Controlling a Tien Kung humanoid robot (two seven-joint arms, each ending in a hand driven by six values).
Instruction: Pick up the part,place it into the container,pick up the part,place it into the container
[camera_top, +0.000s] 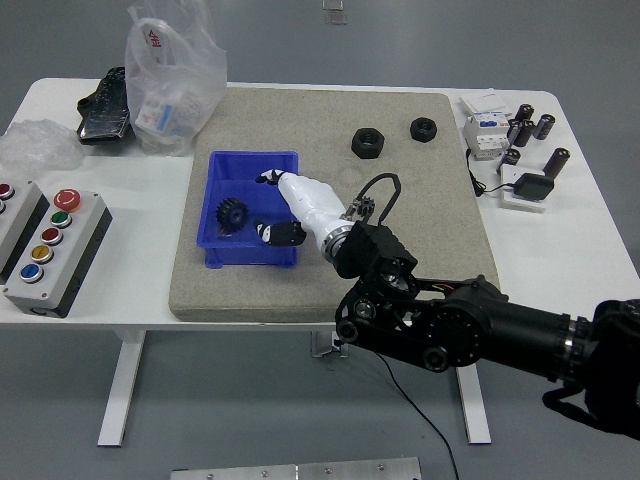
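A glossy blue plastic bin sits on a rough grey felt-like mat beside a crinkled clear plastic bag.

Almost no text can be read here. On the clear plastic bag in the upper left of the frame there is a small red print near its top, perhaps letters, but it is too small to read. The white electrical module in the upper right carries a blue label whose print is also too small to read.
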